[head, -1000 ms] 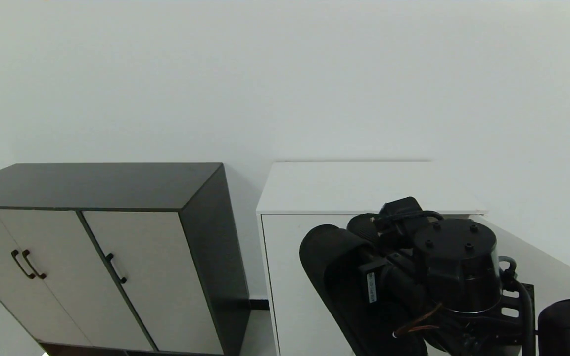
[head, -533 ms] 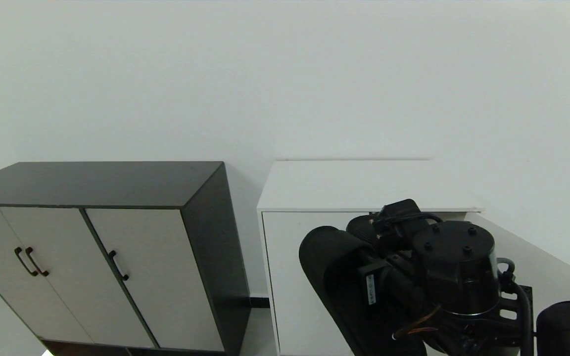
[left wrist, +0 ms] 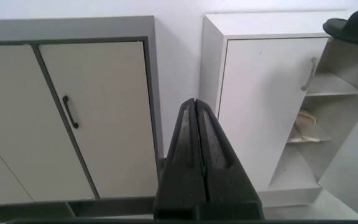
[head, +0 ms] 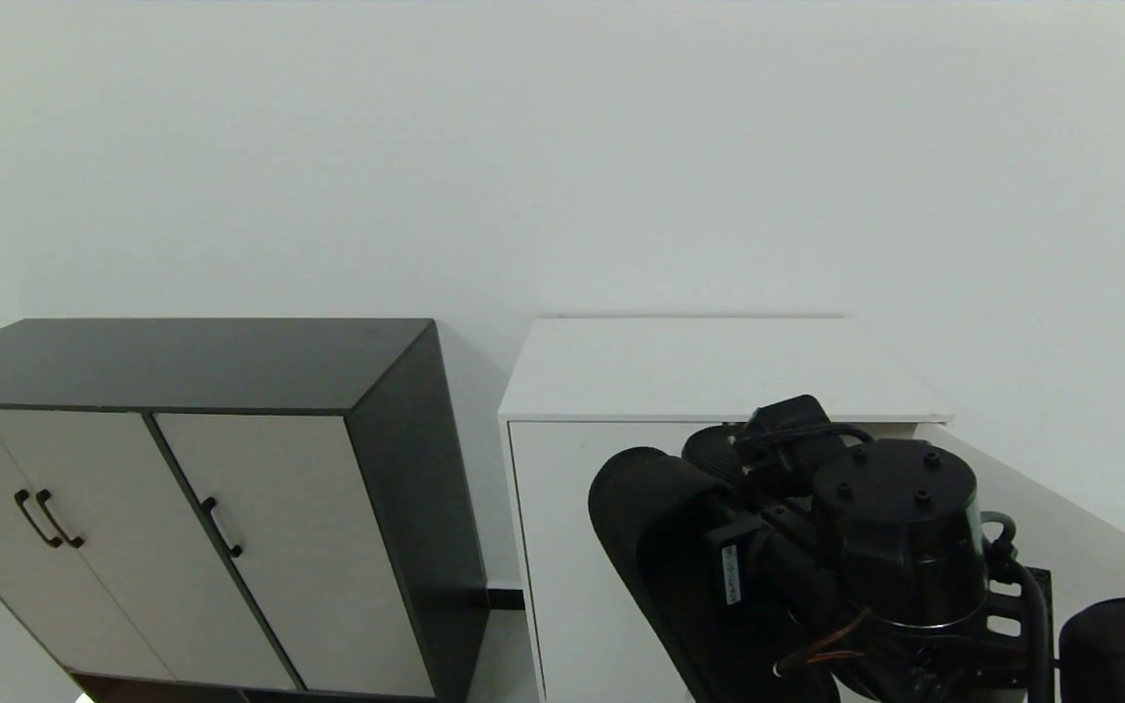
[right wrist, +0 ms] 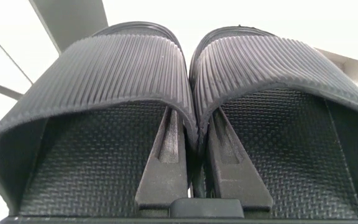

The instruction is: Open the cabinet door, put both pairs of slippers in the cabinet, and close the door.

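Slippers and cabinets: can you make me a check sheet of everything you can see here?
surface: white cabinet open, shelves showing
job's things: light slippers on the middle shelf; black slippers held as a pair
clutter: nothing seen
grippers: left gripper shut, empty; right gripper shut on the black slippers
cables: thin wire on the right arm
surroundings: plain wall; dark cabinet, doors shut

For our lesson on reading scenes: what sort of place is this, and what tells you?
Probably a home entryway, or a mock-up of one: a dark cabinet and a white cabinet stand against a plain wall, with pale slippers on the white one's shelf.
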